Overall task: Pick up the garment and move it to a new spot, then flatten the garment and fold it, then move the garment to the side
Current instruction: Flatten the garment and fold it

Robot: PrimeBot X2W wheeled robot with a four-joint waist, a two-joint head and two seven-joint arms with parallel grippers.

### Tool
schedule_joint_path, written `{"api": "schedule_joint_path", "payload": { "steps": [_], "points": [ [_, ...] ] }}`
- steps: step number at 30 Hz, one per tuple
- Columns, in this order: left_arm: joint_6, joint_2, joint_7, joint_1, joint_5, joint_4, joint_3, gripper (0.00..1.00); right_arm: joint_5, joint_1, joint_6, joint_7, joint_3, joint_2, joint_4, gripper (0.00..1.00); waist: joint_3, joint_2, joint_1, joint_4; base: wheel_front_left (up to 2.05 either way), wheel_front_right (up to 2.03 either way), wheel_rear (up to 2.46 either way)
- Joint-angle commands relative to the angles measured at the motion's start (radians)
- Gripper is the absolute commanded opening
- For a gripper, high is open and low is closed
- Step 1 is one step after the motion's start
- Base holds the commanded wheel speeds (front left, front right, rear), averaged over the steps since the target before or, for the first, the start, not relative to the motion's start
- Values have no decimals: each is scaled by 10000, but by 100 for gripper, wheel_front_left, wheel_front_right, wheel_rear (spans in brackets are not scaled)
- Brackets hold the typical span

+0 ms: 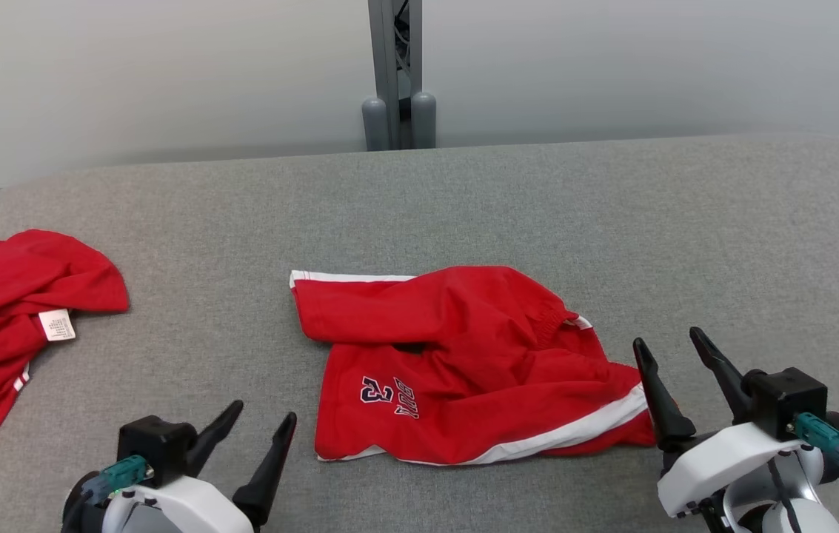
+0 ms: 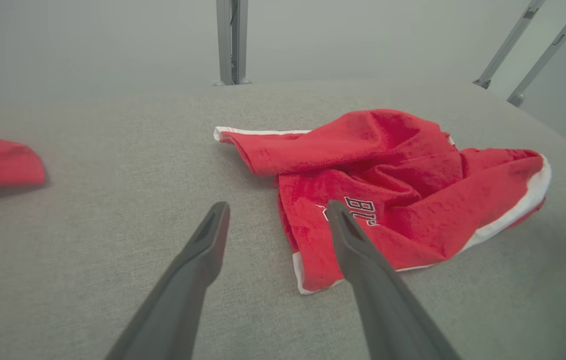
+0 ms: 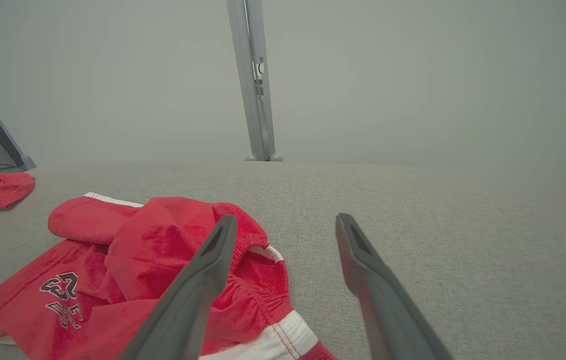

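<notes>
Red shorts with white trim and dark lettering, the garment (image 1: 463,363), lie crumpled in the middle of the grey padded table (image 1: 463,207). My left gripper (image 1: 265,414) stands open near the front edge, just left of the shorts' lower left corner. In the left wrist view the garment (image 2: 392,185) lies ahead and to the right of the left gripper (image 2: 278,212). Open too, my right gripper (image 1: 671,344) hovers at the shorts' right end, by the waistband. The right wrist view shows its left finger over the garment (image 3: 163,260), the right gripper (image 3: 285,222) holding nothing.
A second red garment (image 1: 4,318) with a white label lies bunched at the table's left edge. A grey metal post (image 1: 395,74) stands behind the table against the pale wall. Bare grey surface lies beyond and right of the shorts.
</notes>
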Motion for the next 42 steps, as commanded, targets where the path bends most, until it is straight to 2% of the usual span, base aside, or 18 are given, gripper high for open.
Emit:
{"api": "schedule_joint_path", "payload": {
  "steps": [1,9,17,26,27,28,29,37,42],
  "points": [
    [-165,12,223,-181,-181,125,-103,100,-128,-108,-3,143,59,-59,24,100,219,0,0,-2,0,0,0],
    [-1045,-179,936,-546,-536,806,-828,100,-382,43,-3,935,497,-309,-159,100,867,0,0,-34,0,0,0],
    [-1441,-330,910,-1017,-559,1526,-1016,100,-99,88,-3,1592,773,-772,-496,100,1385,0,0,-164,0,0,0],
    [-1832,-471,1117,-1457,-715,2244,-1234,100,279,-94,-3,2074,976,-904,-357,100,1813,0,0,-211,0,0,0],
    [-1889,-483,1139,-1480,-759,2299,-1271,64,387,-82,-3,2152,1023,-902,-324,46,1834,0,0,-217,0,0,0],
    [-1952,-473,1182,-1504,-766,2331,-1317,22,428,-86,-3,2175,1053,-924,-345,32,1851,0,0,-225,0,0,0],
    [-1985,-508,1125,-1510,-831,2326,-1301,0,490,-107,-3,2169,1072,-953,-414,0,1868,0,0,-232,0,0,0],
    [-1883,-242,1020,-1484,-923,1999,-1043,0,976,82,-3,2135,802,-800,-991,0,1719,0,0,-257,0,0,0],
    [-1524,75,884,-1419,-1047,1026,-550,0,1476,-3,-3,1648,149,-503,-1712,0,1494,0,0,-197,0,0,0]
  ]
}}
